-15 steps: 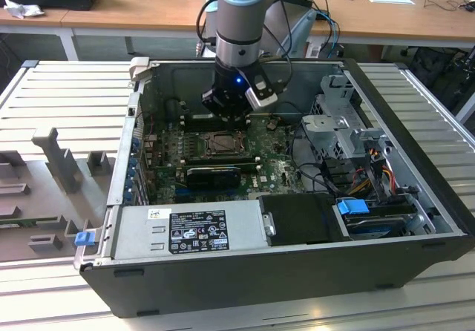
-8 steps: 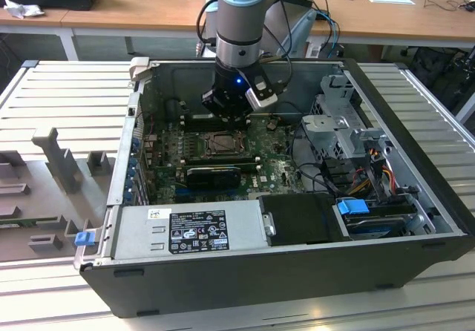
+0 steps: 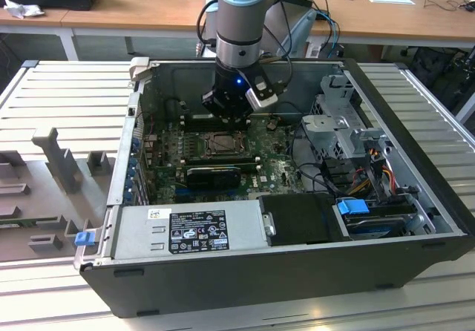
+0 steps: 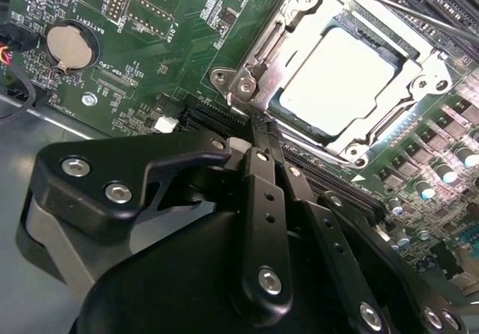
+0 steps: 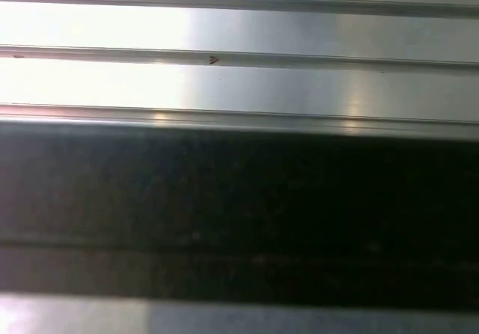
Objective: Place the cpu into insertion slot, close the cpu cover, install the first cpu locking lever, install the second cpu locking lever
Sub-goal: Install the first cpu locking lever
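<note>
Black jaws (image 4: 258, 135) closed, empty, just beside cpu cover (image 4: 340, 87) lying over cpu (image 4: 337, 79); computer case (image 3: 245, 279) on ribbed tabletop (image 3: 67, 101); wooden desks (image 3: 133, 4) beyond case.

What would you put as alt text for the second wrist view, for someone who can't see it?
A pale silvery square cpu sits in the metal-rimmed insertion slot on a green circuit board, with the thin silvery cpu cover framing it. The black gripper reaches toward the socket's near corner, its fingers drawn together. A round coin battery sits nearby.

grey power supply (image 3: 189, 228) | blue latch (image 3: 353, 206) | coin battery (image 4: 72, 46)
</note>
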You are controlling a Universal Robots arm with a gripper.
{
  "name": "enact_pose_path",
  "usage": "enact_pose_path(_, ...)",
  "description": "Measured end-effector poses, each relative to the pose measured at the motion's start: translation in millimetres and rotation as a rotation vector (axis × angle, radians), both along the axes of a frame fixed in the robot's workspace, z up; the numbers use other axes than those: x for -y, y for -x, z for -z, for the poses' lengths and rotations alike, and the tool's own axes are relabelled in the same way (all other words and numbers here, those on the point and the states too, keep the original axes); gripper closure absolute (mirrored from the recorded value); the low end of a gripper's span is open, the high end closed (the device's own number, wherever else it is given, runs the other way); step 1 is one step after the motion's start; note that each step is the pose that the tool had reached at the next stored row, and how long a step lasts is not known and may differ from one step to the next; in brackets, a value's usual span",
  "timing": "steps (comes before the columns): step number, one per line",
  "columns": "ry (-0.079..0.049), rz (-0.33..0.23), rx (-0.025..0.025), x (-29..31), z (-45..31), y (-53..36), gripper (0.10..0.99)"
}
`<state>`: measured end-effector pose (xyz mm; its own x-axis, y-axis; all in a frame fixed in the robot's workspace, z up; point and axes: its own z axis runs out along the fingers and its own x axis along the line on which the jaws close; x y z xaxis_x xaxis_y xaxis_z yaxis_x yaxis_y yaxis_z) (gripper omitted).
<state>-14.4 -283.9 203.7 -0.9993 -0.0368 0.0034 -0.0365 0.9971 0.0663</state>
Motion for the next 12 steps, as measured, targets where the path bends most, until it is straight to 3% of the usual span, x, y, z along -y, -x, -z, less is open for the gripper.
enact_pose_path(6,0.0,0.0,-0.0002,0.7,2.8,-0.1,0.98)
enact_pose_path(12,-0.013,0.0,0.0001,0.6,3.2,-1.0,0.98)
